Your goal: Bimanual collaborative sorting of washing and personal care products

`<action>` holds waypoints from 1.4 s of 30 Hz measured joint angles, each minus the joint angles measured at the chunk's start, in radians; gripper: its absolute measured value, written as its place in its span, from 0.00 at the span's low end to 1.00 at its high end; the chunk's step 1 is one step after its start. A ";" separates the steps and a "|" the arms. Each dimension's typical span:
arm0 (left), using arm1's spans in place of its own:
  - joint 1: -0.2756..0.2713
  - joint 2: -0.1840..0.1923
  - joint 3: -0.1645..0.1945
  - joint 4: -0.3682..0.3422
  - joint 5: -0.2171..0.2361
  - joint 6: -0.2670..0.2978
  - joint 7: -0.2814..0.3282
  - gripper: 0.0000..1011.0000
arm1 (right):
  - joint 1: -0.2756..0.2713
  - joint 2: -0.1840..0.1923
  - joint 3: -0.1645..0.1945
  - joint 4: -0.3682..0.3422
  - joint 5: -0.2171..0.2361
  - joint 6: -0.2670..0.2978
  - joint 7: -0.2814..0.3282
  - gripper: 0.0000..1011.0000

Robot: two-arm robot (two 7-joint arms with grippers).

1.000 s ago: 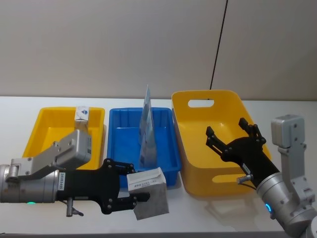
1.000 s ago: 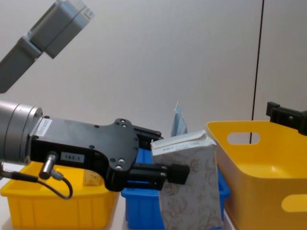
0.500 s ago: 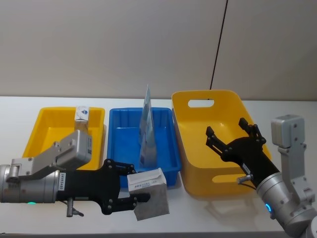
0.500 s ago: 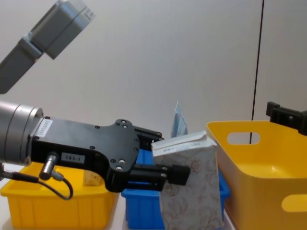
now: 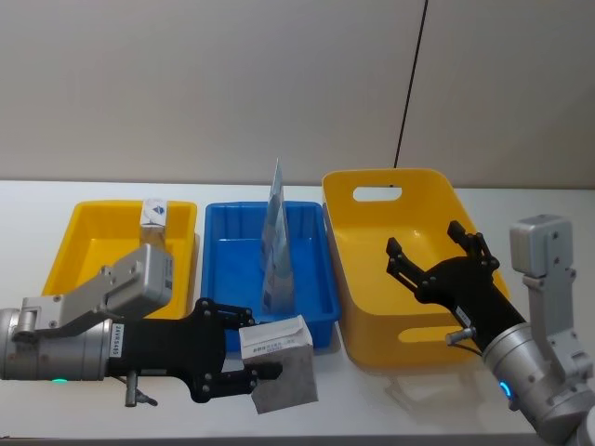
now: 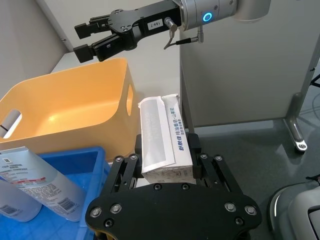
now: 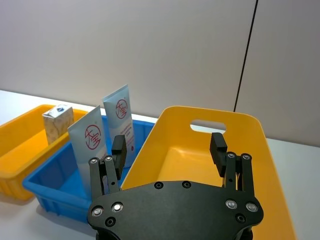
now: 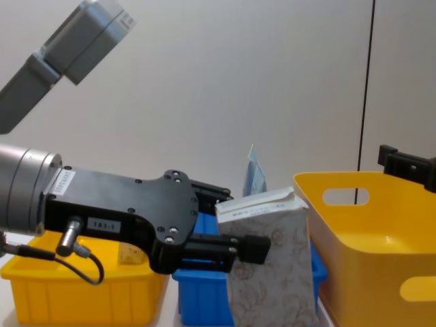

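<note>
- The shallow yellow tray [image 5: 70, 255], farthest left on the white table [image 5: 232, 190], holds one small pack [image 5: 154, 223] standing upright against its back wall
- The blue bin [image 5: 223, 269] in the middle holds two light-blue pouches [image 7: 88, 145]. They are flat and thin and about as wide at the top as lower down. Each stands on end with its long axis near vertical and carries a round red mark
- From the head camera the pouches overlap, so whether they touch is hard to say
- The deep yellow tub [image 5: 367, 279] on the right is smooth plastic with rounded corners and a slot handle cut in its back wall
- The left gripper [image 5: 251, 346] is clamped on a second pack [image 5: 282, 372] just in front of the blue bin's near right corner, its black fingers pressing the two sides below the top
- This second pack is a rectangular carton with beige speckled sides and a white folded top. It stands upright with its long axis vertical and its top up, slightly tilted in the chest view
- The right gripper [image 5: 423, 237] hovers over the near right part of the deep yellow tub with its fingers spread wide apart
</note>
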 joint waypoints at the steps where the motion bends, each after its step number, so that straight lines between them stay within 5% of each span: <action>1: 0.000 0.000 0.000 0.000 0.000 0.000 0.000 0.44 | 0.000 0.001 0.001 0.000 0.002 0.000 0.004 0.99; 20: 0.000 0.000 0.000 0.000 0.000 0.000 0.000 0.44 | 0.013 0.100 0.023 0.004 0.098 0.014 0.216 0.99; 42: 0.000 0.000 0.000 0.000 0.000 0.000 0.000 0.44 | 0.048 0.298 0.013 0.015 0.225 0.035 0.561 0.99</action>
